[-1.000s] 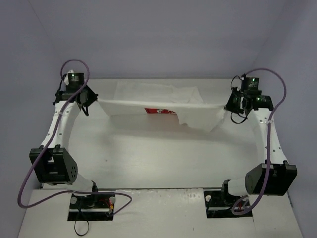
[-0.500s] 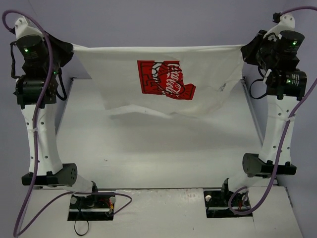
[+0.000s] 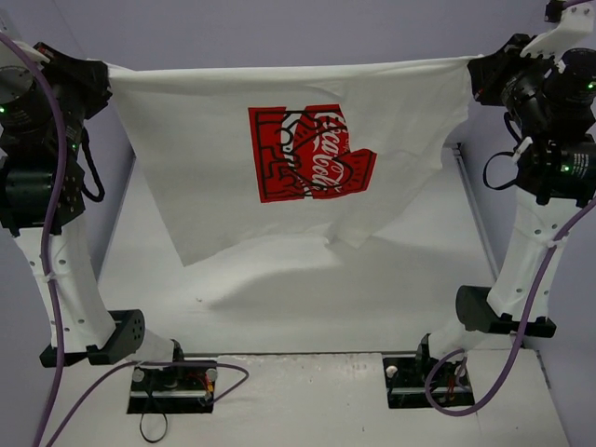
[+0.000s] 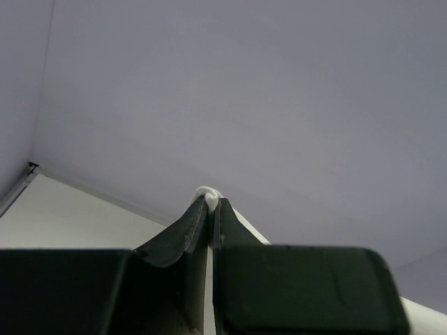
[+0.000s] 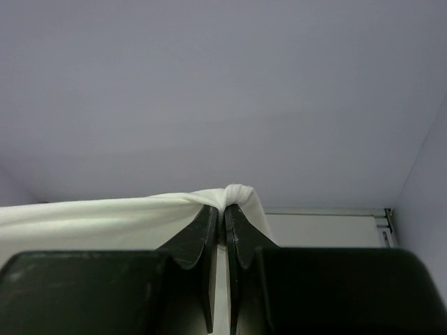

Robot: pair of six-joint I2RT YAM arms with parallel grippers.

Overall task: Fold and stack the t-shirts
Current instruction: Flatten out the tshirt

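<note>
White t-shirt (image 3: 186, 140) hangs spread across the upper frame because my left gripper (image 3: 104, 73) and right gripper (image 3: 473, 71) each pinch a corner.

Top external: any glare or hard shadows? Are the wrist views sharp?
Top external: even light, no glare; the t-shirt casts a soft shadow on the table. Left wrist: left end effector is dark, with little surface detail and soft edges. Right wrist: right end effector likewise.

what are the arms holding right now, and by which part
The t-shirt, hanging spread between them: the left gripper pinches one end of its upper edge, the right gripper the other end.
</note>
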